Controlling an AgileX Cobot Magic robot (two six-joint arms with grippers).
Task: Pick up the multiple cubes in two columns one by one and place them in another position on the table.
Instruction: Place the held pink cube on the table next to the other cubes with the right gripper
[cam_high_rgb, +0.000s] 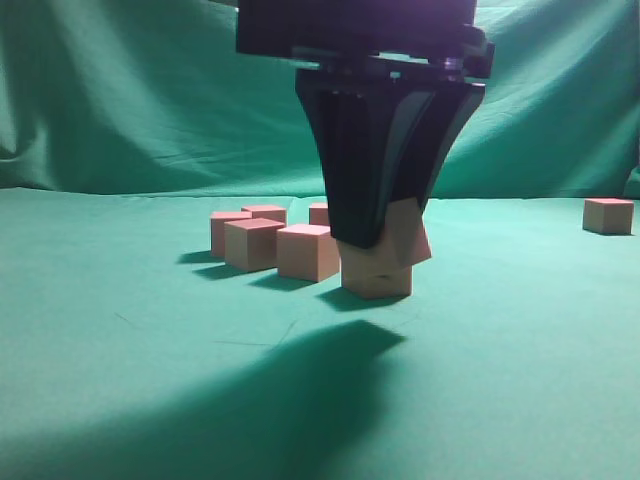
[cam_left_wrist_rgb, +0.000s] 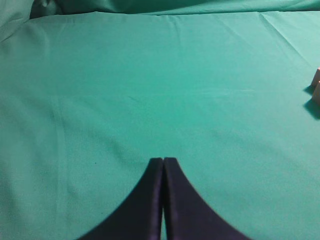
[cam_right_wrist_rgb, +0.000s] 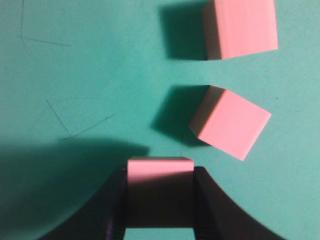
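The right gripper (cam_high_rgb: 372, 232) hangs nearest the exterior camera, its black jaws partly closed on a tilted cube (cam_high_rgb: 402, 238) whose lower part sits just above, or perhaps touches, another cube (cam_high_rgb: 378, 278) on the table (cam_high_rgb: 120, 380). I cannot tell from this view whether the two cubes are in contact. The right wrist view shows the held cube seated squarely between the jaws, with pink face showing at the tips.

Further left and back stands the cluster of waiting cubes (cam_high_rgb: 262, 242), close together in two short rows. Far off to the right, near the backdrop, a lone cube (cam_high_rgb: 608, 215) sits well apart, probably a block already moved.

The left gripper (cam_left_wrist_rgb: 163, 161) hovers over bare green cloth with its jaws pressed together and nothing between them.

To do this step well, I judge the arm should rise straight up first, so the tilted block clears the one beneath without nudging it. Only then should it travel right toward the placing spot, lowering until the block rests flat before the jaws part. The grip looks firm but skewed, so a slow release would help.
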